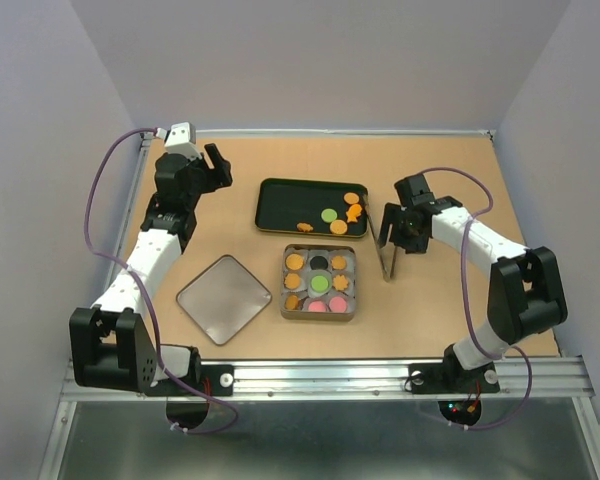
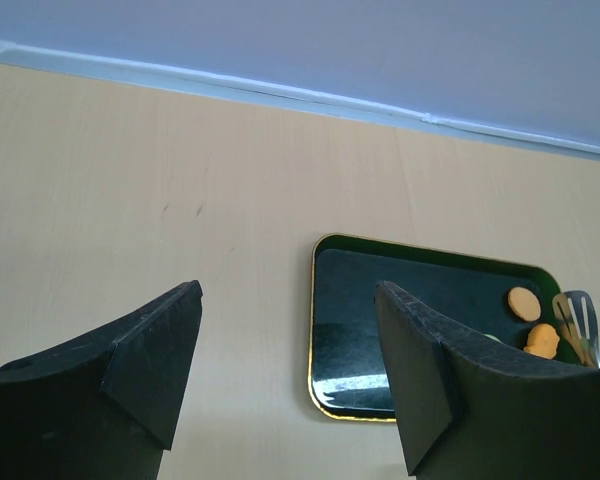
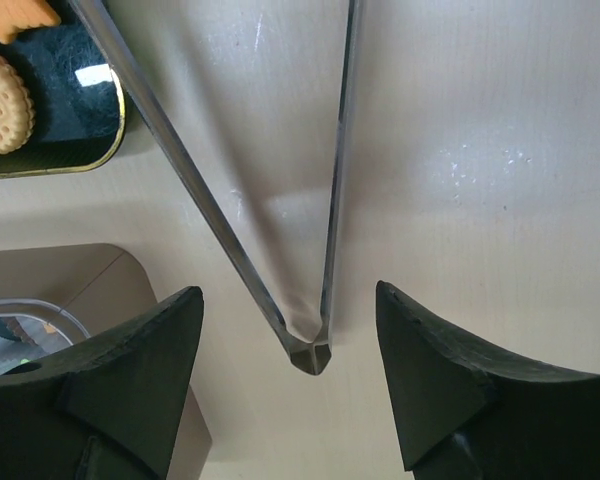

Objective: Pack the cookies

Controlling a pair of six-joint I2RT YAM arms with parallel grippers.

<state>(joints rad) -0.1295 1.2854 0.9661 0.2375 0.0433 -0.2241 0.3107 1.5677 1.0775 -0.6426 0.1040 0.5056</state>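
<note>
Both left fingers (image 2: 140, 360) and right fingers (image 3: 130, 360) spread; the right wrist view shows tongs (image 3: 310, 355) untouched between.

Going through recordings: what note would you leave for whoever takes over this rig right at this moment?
Left hand: open, empty, off to the left of the black tray.
Right hand: open, straddling the tongs on the table, not gripping them.
Done: every compartment of the tin holds cookies.
Left: about five spare cookies on the tray; the lid lies off, beside the tin.
</note>
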